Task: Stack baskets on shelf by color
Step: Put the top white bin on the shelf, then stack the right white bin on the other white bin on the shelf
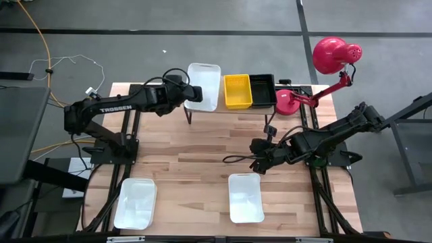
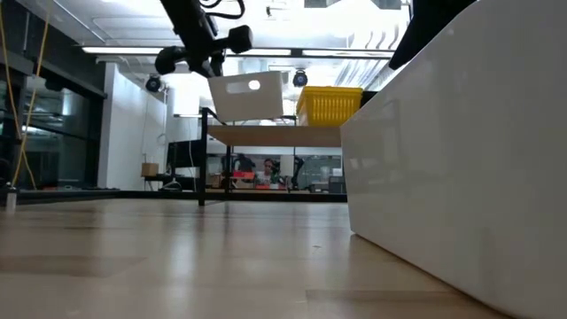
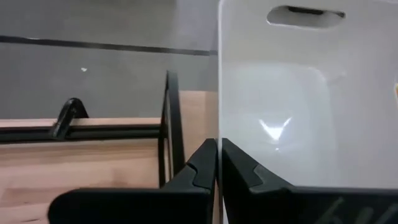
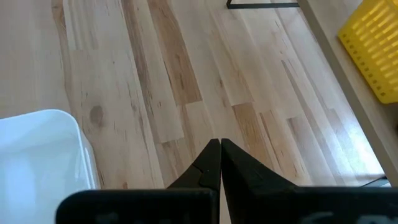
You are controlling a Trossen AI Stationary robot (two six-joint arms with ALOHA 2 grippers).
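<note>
A white basket (image 1: 203, 86) is over the left end of the shelf (image 2: 275, 135); in the low view (image 2: 250, 96) it is tilted just above the shelf top. My left gripper (image 1: 194, 94) is shut on it. A yellow basket (image 1: 237, 91) and a black basket (image 1: 262, 90) stand side by side on the shelf to its right. Two more white baskets (image 1: 135, 202) (image 1: 246, 197) rest on their bottoms near the table's front edge. My right gripper (image 1: 260, 160) is shut and empty above the table, right of centre. My left gripper pinches the white basket's left long side wall (image 3: 219, 118), one finger outside and one inside the basket. It comes slanting down from the table's left, across the wall, near the basket's near end. The basket is tilted; I cannot tell whether its bottom touches the shelf.
A red lamp (image 1: 331, 57) stands with its base (image 1: 289, 102) at the table's back right, close to the black basket. The near white basket (image 2: 461, 177) fills the low view's right. Bare wood lies between the shelf and the front baskets.
</note>
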